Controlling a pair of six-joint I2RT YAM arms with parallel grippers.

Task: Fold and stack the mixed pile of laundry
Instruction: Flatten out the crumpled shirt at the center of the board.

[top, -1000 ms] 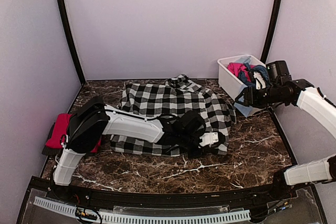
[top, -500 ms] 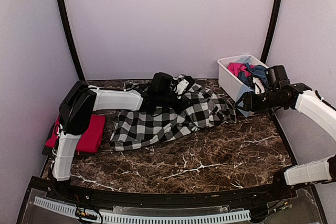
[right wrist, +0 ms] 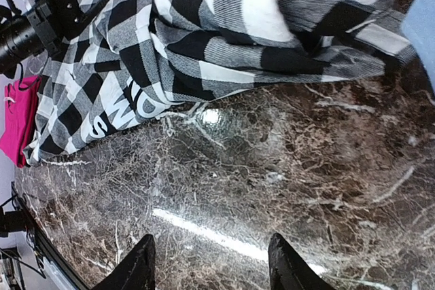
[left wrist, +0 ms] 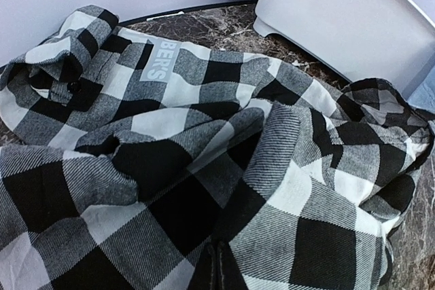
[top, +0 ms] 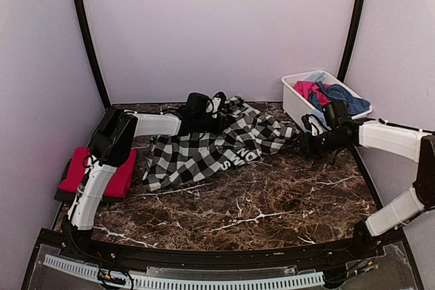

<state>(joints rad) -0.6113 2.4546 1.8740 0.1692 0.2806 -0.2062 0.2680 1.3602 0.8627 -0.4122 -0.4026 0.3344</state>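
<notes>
The checked shirt (top: 217, 149) is clamped by the fingers of the left gripper (left wrist: 215, 266); the right gripper (right wrist: 212, 266) is held, fingers apart, above the marble table (right wrist: 285, 168).

Soft, even light falls from above in the top view. The pale walls look bright, with no hard shadows. The dark marbled worktop (top: 272, 202) is shiny. A thin dark shadow sits under the edge of the black-and-white checked cloth (top: 204, 157). This view is a little grainy.

In the right wrist view, a small white glare spot and a long bright streak shine on the worktop. The right gripper (right wrist: 211, 242) looks almost all black there.

In the left wrist view, the white plastic tub (left wrist: 340, 11) glows bright. The cloth closest to the camera is a bit blurry.
</notes>
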